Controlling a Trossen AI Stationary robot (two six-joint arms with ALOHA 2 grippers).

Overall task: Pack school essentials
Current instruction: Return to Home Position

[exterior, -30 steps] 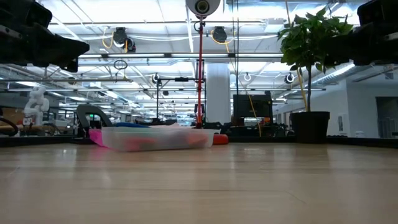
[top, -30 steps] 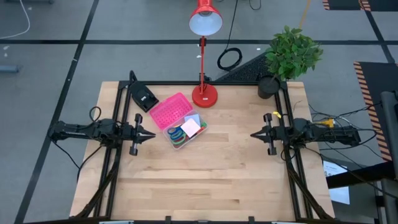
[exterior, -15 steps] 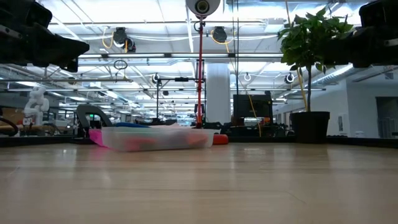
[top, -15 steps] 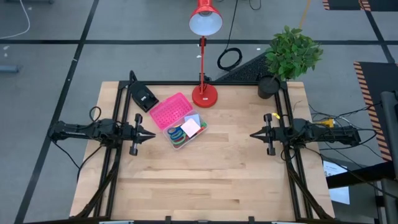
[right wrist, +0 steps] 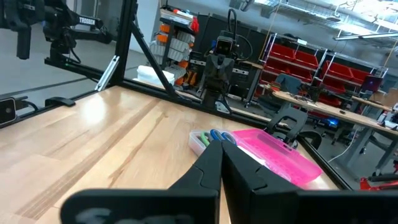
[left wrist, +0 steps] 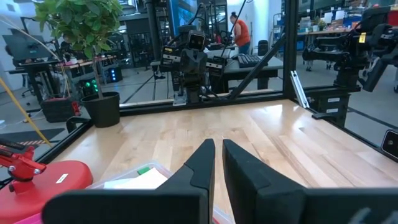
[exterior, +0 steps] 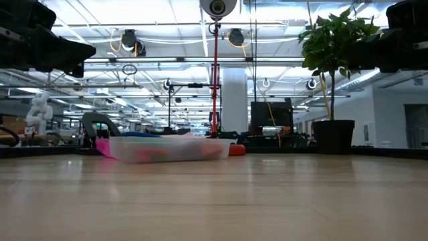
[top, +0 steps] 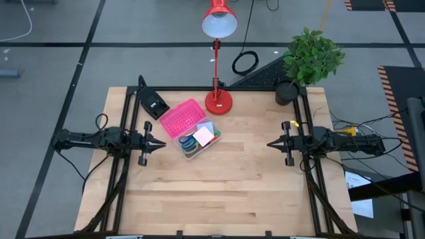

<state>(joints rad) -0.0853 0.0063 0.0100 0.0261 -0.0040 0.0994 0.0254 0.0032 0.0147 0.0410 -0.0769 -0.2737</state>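
The school essentials (top: pixel 194 141) lie in a clear plastic box (top: pixel 197 143) at the table's far left. I see blue and green scissor handles and a pink pad. The box's pink lid (top: pixel 181 118) lies open beside it, toward the far edge. The low view shows the box (exterior: pixel 167 148) standing flat on the table. My left gripper (top: pixel 161 144) hovers slightly open, just left of the box and above the table. My right gripper (top: pixel 271 143) hovers shut at the table's right side, pointing toward the box. Neither touches anything.
A black wedge-shaped device (top: pixel 153 103) sits at the far left, beyond the lid. A red desk lamp (top: pixel 218 101) stands at the far middle and a potted plant (top: pixel 312 56) at the far right corner. The bare wooden table (top: pixel 226 192) stretches toward the near edge.
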